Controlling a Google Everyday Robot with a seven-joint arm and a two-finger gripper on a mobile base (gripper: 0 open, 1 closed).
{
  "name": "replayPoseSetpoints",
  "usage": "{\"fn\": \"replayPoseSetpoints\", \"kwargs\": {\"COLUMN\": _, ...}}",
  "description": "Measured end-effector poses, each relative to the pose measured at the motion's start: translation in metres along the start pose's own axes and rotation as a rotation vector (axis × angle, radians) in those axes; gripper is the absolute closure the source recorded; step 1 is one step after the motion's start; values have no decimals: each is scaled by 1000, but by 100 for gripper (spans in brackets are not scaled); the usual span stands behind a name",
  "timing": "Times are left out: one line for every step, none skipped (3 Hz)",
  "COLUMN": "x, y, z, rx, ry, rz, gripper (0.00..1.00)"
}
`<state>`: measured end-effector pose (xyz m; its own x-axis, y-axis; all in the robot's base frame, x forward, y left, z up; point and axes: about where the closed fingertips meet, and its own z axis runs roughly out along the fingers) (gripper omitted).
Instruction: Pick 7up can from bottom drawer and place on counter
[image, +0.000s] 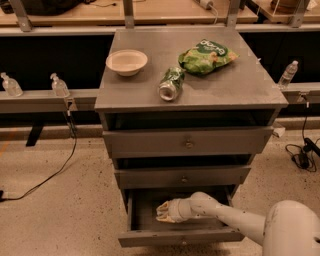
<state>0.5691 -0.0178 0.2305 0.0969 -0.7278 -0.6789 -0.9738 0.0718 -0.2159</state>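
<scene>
My gripper (162, 212) inside the open bottom drawer (180, 238), toward its left side; grip state unclear.

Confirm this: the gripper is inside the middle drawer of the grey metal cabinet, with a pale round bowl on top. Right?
Not quite. The camera view shows the gripper inside the open grey metal bottom drawer, not the middle one; the pale round bowl does sit on top.

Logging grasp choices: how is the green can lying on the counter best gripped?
Probably at mid-body, from above, closing across the round sides: the green can lies on its side on the counter, shiny end toward the front edge, with both sides free. The gripper is down in the bottom drawer.
</scene>
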Motion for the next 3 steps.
{"fn": "replayPoseSetpoints", "kwargs": {"x": 23, "y": -1, "z": 10, "rx": 11, "ry": 55, "rz": -8, "gripper": 53}}
{"fn": "replayPoseSetpoints", "kwargs": {"x": 35, "y": -9, "z": 11, "rx": 36, "ry": 82, "rz": -13, "gripper": 31}}
{"fn": "replayPoseSetpoints", "kwargs": {"x": 50, "y": -17, "z": 20, "rx": 60, "ry": 107, "rz": -16, "gripper": 23}}
